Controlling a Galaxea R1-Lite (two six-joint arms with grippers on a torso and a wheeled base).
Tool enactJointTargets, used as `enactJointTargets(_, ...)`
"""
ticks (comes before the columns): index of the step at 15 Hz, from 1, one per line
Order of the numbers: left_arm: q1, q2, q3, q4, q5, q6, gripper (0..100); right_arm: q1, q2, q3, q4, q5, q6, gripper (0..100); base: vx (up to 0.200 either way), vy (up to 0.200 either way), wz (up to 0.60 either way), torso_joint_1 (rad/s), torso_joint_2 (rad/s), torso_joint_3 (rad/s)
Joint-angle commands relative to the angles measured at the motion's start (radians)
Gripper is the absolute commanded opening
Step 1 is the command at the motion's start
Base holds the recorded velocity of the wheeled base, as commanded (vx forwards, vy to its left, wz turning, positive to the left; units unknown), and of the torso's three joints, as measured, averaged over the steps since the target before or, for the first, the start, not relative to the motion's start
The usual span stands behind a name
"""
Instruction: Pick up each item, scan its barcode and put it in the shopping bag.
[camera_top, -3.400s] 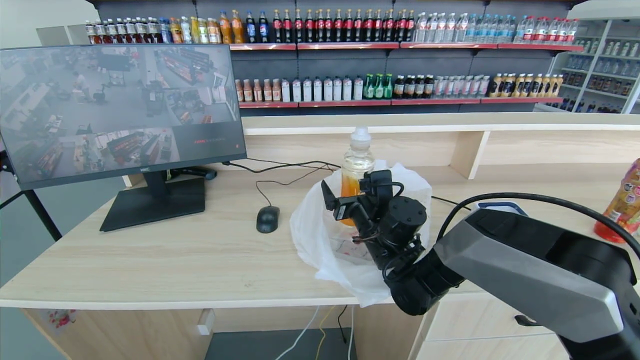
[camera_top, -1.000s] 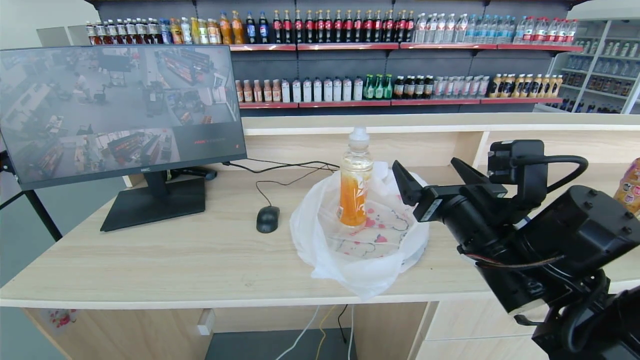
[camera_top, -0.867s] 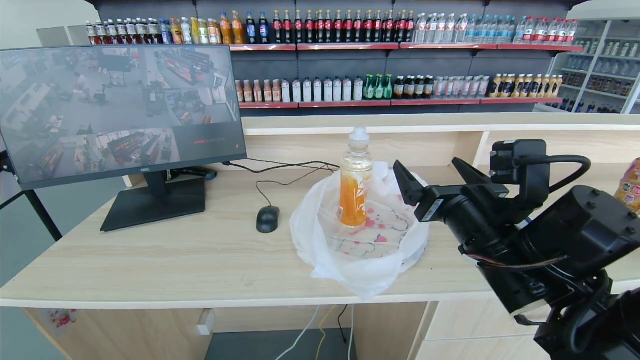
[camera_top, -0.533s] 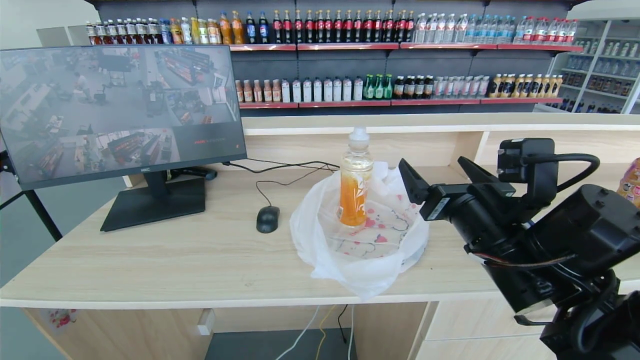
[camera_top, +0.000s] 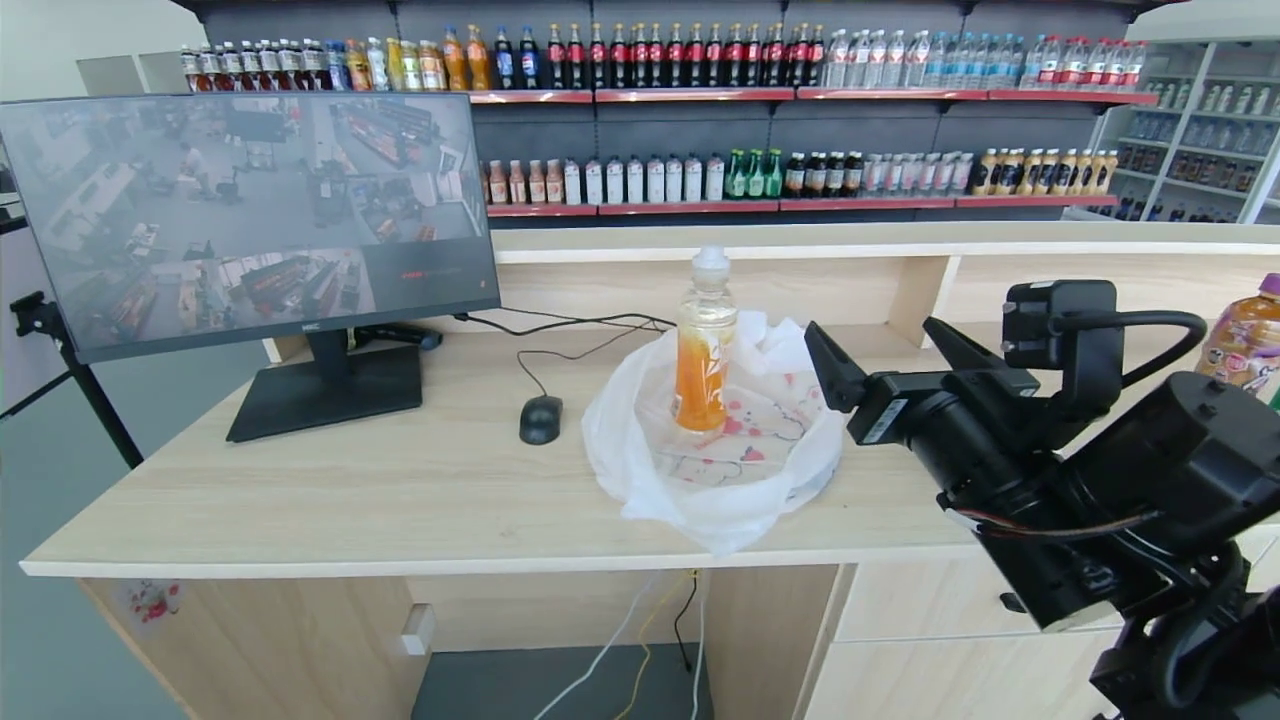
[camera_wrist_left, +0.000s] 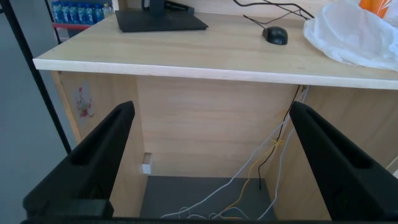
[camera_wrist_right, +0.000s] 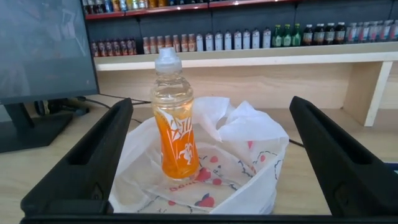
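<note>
Orange bottle (camera_top: 705, 345): stands upright inside the shopping bag (camera_top: 715, 470), centre of the head view, cap on.
Right gripper (camera_top: 870, 335): just right of the bag, jaws spread wide, holding nothing, aimed at the bottle.
Left gripper (camera_wrist_left: 211, 109): jaws equally wide and empty, low in front of the counter (camera_top: 400, 500), facing the panel under its top.
Tip-over risk: the bottle is tall and narrow and rests on loose plastic, so a finger brushing its shoulder, or a tug on the bag, would likely topple it.
Snag risk: the bag's raised folds lie next to the right gripper, and a finger could catch the film and drag bag and bottle along (the bag's lip already droops over the counter's front edge).
Second bottle (camera_top: 1240, 340): at the right edge, close behind the right arm; a wide swing could knock it.
Left arm risk: moving straight forward could strike the counter's edge.
Cut off: the second bottle, by the frame edge and the arm.
Hard to make out: any barcode on either bottle; also the dark corded object (camera_top: 395, 337) behind the monitor (camera_top: 250, 210), possibly the scanner.
</note>
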Motion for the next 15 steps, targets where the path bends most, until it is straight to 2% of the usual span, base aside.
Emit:
enactJointTargets(1, 0.000, 0.000, 0.000, 0.000, 0.000, 0.000, 100, -0.001, 0.006, 0.002, -0.003, 0.000, 0.001, 100, 0.000, -0.200, 0.00, 0.017, 0.00, -0.002)
enactJointTargets(15, 0.000, 0.000, 0.000, 0.000, 0.000, -0.002, 100, -0.007, 0.003, 0.003, -0.003, 0.000, 0.001, 100, 0.000, -0.200, 0.00, 0.005, 0.00, 0.003)
